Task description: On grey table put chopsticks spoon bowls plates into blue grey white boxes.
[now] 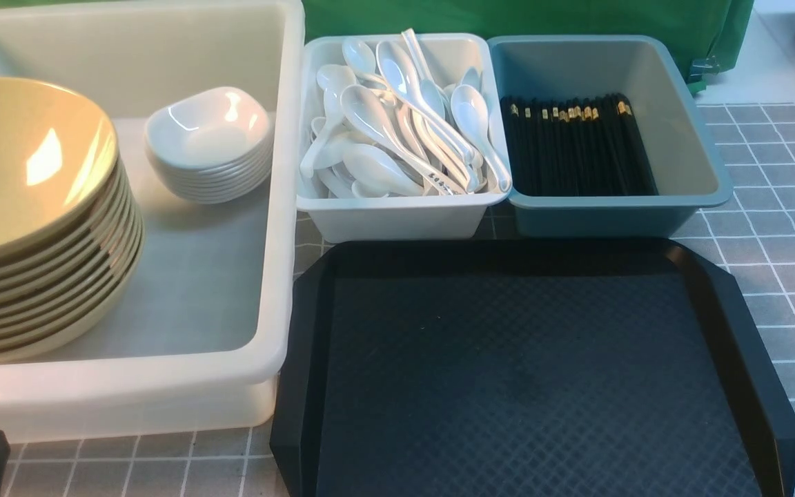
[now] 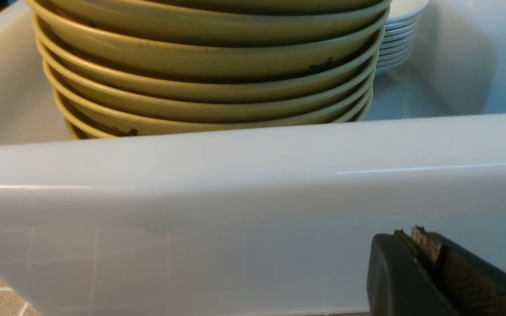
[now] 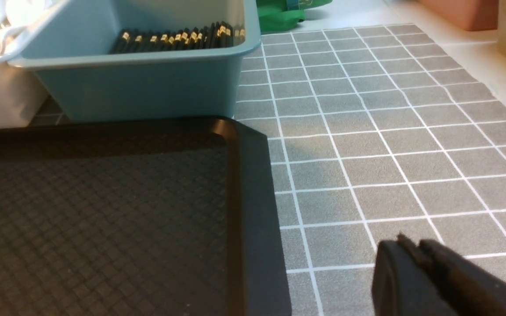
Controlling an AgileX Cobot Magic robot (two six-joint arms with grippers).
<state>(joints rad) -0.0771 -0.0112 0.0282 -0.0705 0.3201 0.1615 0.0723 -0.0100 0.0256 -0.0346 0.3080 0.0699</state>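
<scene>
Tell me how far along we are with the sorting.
It looks finished: chopsticks fill the blue box, spoons the small white one, and stacked bowls the large bin. Neither gripper appears to hold anything. The black tray is bare, so nothing visible seems left.

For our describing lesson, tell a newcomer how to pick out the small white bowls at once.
Find the big white box left of the black tray. Inside it, look right of the tall tan stack. The bowls are the smaller, glossy white stack.
</scene>
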